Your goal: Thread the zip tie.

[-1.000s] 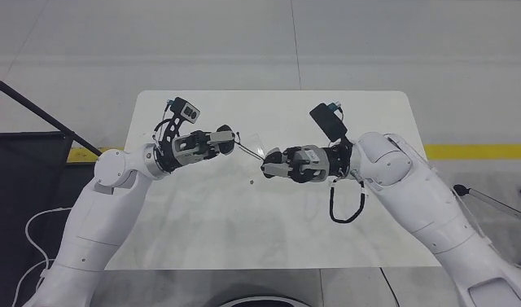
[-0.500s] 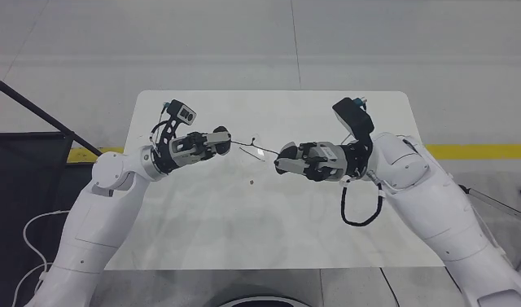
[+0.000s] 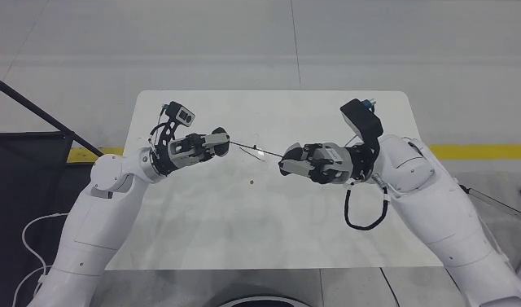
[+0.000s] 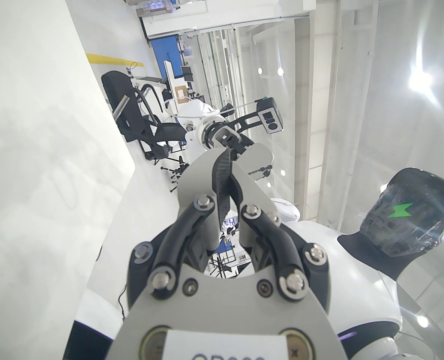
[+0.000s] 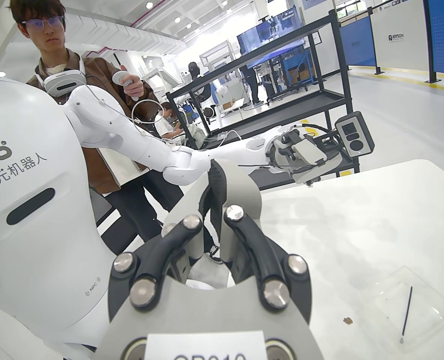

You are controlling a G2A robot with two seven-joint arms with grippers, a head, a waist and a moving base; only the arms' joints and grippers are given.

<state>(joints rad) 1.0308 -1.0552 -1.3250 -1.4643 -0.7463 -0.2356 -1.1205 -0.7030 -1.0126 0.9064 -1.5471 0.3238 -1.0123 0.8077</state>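
Top view: the thin black plastic zip tie [image 3: 254, 150] hangs above the white rectangular table [image 3: 244, 225], stretched between the 2 grippers. Its long axis runs left to right. The left gripper [image 3: 221, 137] pinches its left end and the right gripper [image 3: 285, 161] its right end, so both are equally near.

Left wrist view: the ridged black pads [image 4: 222, 174] are pressed together.

Right wrist view: the fingers [image 5: 240, 189] are closed too, and the strand leaves their tip toward the left gripper. A white label [image 5: 203, 346] sits on the gripper base, its print cut off.
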